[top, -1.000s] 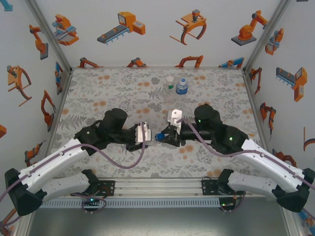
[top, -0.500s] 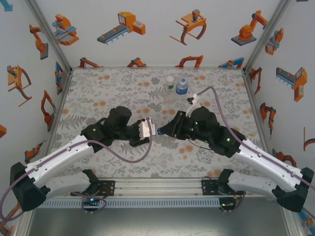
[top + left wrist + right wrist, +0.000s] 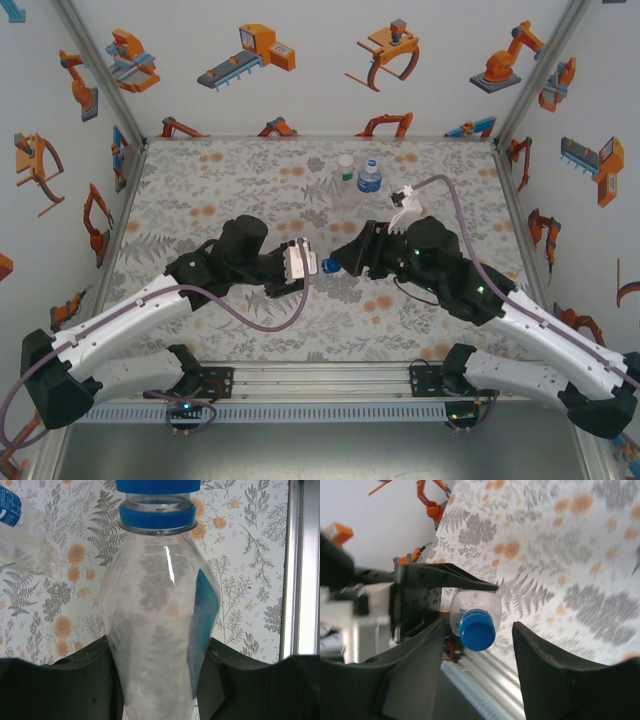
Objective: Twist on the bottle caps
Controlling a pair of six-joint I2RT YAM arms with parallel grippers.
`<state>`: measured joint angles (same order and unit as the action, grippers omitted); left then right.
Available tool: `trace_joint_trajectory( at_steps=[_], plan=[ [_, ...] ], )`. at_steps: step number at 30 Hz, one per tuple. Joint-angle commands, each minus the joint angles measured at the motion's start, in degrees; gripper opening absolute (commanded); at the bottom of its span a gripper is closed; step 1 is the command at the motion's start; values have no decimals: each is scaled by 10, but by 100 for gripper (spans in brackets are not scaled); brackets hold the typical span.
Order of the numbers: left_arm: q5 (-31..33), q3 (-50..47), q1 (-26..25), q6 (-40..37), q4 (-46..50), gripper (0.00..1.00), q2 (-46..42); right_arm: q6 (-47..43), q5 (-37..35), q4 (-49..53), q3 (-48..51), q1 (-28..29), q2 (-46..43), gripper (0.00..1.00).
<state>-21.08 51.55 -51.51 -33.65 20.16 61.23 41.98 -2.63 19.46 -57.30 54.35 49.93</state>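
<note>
The desk (image 3: 200,190) is covered by a pale sheet printed with grey ferns and orange flowers. It is enclosed along its left, far and right edges by white walls (image 3: 300,95), on which orange-and-grey drawings of robot machinery (image 3: 248,55) are printed. Aluminium posts (image 3: 100,72) are set at the two far corners. Along the near edge an aluminium rail (image 3: 320,377) is fixed, and a ribbed grey strip (image 3: 300,412) is laid just beside it.

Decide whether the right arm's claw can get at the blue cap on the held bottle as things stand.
Probably yes. The right claw stands open, one finger either side of the blue cap, nothing between. The left claw grips the bottle by its body, leaving the cap end free.
</note>
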Motion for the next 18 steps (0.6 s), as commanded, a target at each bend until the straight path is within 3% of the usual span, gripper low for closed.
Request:
trace_joint_trajectory(
  at_steps=[1, 11, 18],
  plan=[
    [-21, 14, -3, 2, -1, 0, -13, -243, 50, -28, -16, 0, -36, 54],
    [-66, 5, -3, -6, 7, 0, -34, -643, 274, 101, -68, -1, -10, 54],
    [-88, 3, -3, -12, 18, 0, -40, -699, 308, 95, -85, -1, 29, 54]
  ],
)
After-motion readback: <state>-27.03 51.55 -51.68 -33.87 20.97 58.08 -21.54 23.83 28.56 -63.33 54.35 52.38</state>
